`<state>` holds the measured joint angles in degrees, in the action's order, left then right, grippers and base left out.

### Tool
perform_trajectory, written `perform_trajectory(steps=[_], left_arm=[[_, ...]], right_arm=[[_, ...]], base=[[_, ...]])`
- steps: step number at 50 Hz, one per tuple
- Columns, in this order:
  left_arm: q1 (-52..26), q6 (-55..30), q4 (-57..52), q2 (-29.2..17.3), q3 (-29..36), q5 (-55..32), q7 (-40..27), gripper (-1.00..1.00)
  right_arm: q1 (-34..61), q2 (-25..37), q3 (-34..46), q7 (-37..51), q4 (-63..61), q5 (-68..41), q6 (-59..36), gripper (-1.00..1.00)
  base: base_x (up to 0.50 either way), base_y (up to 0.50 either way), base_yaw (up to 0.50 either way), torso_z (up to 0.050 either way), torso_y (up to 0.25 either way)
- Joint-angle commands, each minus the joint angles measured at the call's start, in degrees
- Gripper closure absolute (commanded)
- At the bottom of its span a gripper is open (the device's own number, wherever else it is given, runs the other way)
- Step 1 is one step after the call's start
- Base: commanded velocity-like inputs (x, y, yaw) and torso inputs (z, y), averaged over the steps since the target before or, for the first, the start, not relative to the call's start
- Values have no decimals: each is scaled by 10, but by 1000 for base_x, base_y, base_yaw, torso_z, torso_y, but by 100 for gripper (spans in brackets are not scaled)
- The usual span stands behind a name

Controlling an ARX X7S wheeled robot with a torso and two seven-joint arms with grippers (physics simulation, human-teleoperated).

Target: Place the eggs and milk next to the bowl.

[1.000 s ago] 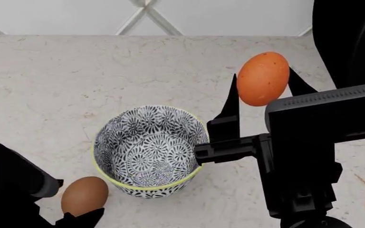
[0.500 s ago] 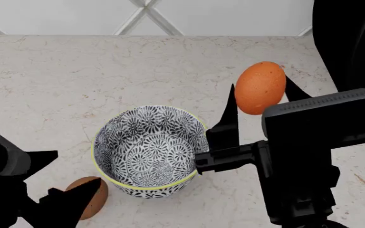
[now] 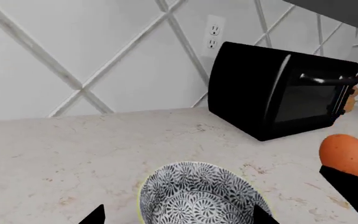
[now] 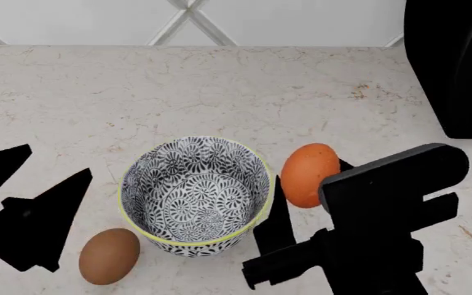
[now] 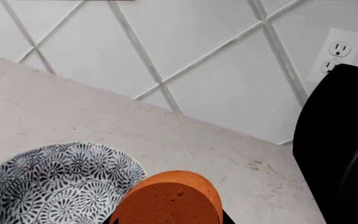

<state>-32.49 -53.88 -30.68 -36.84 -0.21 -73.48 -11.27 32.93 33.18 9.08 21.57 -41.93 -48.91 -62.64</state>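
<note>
The patterned bowl (image 4: 195, 193) stands mid-counter, also seen in the left wrist view (image 3: 195, 198) and the right wrist view (image 5: 48, 182). The brown egg (image 4: 109, 255) lies on the counter by the bowl's front left, free of any gripper. My right gripper (image 4: 310, 178) is shut on the orange egg (image 4: 310, 174), low beside the bowl's right wall. Whether that egg touches the counter I cannot tell. This egg shows at the bottom middle of the right wrist view (image 5: 169, 198) and shows in the left wrist view (image 3: 348, 154). My left gripper (image 4: 56, 161) hangs open and empty left of the bowl. The milk is out of view.
A black toaster oven (image 4: 457, 61) stands at the back right against the tiled wall, seen also from the left wrist (image 3: 278, 93). A wall outlet (image 3: 213, 35) sits above it. Marble counter (image 4: 137, 92) stretches behind and left of the bowl.
My right gripper has come down with the orange egg to the bowl's right side. The left gripper has opened, left the brown egg on the counter and drawn back to the left.
</note>
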Motion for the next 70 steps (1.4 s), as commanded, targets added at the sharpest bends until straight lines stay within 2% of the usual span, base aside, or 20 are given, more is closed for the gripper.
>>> perform_trajectory(steps=[1,13,30,70], left_arm=[[16,67,1,32,-48,49,21,-100],[14,114,10,51,-48,114,21,-100],[32,128,17,48,-57,122,25,-100],[57,140,12,36,-67,122,28,-100]], right_arm=[[-2,8,-44,-34,-7,-67,-82,100],[8,25,-43,-41,2,-115,-128,100],[13,23,-24,-39,8,-155,-157,100],[-9,7,102,-113,92,-43,-54,100]], base=[[0,0,0,0,0],[0,0,0,0,0],[0,0,0,0,0],[0,0,0,0,0]])
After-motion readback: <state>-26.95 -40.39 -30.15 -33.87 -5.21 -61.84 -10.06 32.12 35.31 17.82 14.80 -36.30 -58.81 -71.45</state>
